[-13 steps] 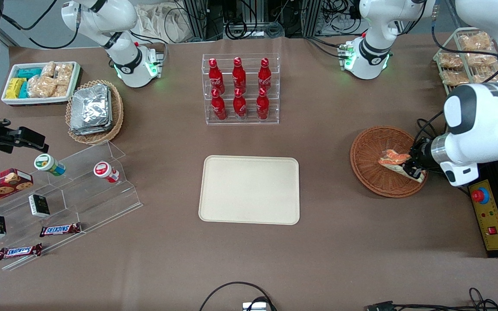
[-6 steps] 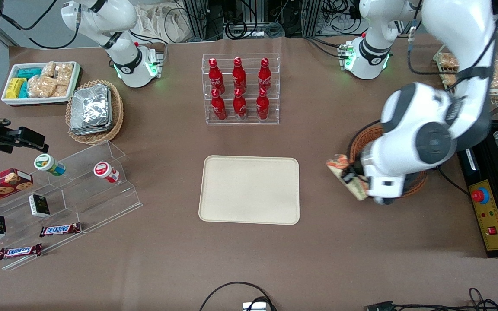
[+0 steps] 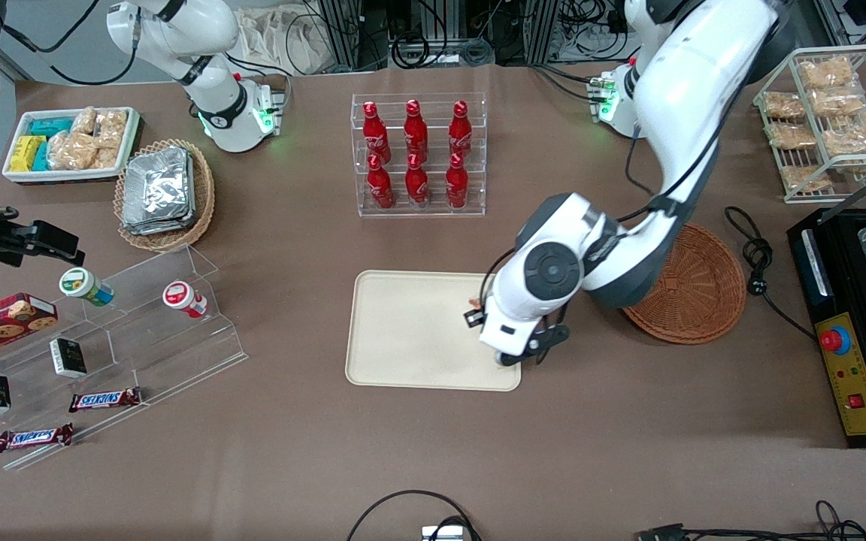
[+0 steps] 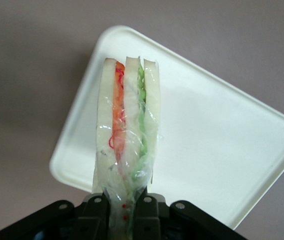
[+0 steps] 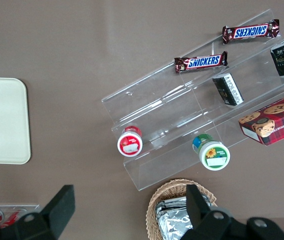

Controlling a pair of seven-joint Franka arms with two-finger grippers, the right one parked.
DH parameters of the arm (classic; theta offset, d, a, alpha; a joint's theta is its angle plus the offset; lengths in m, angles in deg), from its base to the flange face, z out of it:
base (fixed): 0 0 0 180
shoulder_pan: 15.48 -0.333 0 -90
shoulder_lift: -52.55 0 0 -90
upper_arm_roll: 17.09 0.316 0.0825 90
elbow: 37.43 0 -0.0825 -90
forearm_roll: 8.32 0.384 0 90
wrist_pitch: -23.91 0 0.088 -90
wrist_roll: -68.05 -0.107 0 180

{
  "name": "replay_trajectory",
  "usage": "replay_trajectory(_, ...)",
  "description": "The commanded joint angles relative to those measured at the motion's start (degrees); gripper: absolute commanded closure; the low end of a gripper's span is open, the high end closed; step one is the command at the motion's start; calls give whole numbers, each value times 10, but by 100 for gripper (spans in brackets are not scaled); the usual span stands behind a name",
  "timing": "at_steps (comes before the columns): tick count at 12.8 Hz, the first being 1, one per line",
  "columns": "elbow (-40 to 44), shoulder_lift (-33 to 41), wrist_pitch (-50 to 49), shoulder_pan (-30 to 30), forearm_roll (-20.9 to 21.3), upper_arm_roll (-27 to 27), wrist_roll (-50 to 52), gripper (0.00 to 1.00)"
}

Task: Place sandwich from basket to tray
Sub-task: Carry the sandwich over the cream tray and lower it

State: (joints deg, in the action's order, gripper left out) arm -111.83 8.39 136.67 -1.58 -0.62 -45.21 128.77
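Observation:
My gripper [image 4: 125,210] is shut on the narrow end of the sandwich [image 4: 126,125], a clear-wrapped white wedge with orange-red and green layers. It hangs above the cream tray [image 4: 222,150]. In the front view the gripper [image 3: 476,309] hovers over the tray [image 3: 410,330] at the edge nearest the working arm's end. The wrist hides nearly all of the sandwich there. The round brown wicker basket [image 3: 696,289] sits beside the tray toward the working arm's end, with nothing in it. A corner of the tray [image 5: 1,120] also shows in the right wrist view.
A clear rack of red bottles [image 3: 418,154] stands farther from the camera than the tray. Toward the parked arm's end are a stepped acrylic shelf [image 3: 140,330] with snacks and an oval basket of foil packets [image 3: 166,194]. A wire rack [image 3: 828,120] and a control box [image 3: 850,376] stand near the basket.
The arm lifted the sandwich out of the basket and carried it sideways to above the tray. The basket is left empty.

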Motion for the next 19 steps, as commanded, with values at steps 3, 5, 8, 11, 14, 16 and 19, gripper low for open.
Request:
replay_trajectory(3, 1, -34, 1, 13, 15, 2, -107, 100)
replay_trajectory(5, -25, -33, -4, 10, 60, 2, -153, 100)
replay_trajectory(8, -39, -42, 1, 10, 95, 3, -211, 100)
replay_trajectory(11, -36, -45, 2, 10, 115, 10, -225, 100)
replay_trajectory(14, -33, -30, -7, -4, 108, 8, -217, 0)
replay_trajectory(16, -30, -9, -30, -14, 79, 8, -217, 0)
replay_trajectory(19, -29, 21, -61, -41, 55, 8, -218, 0)
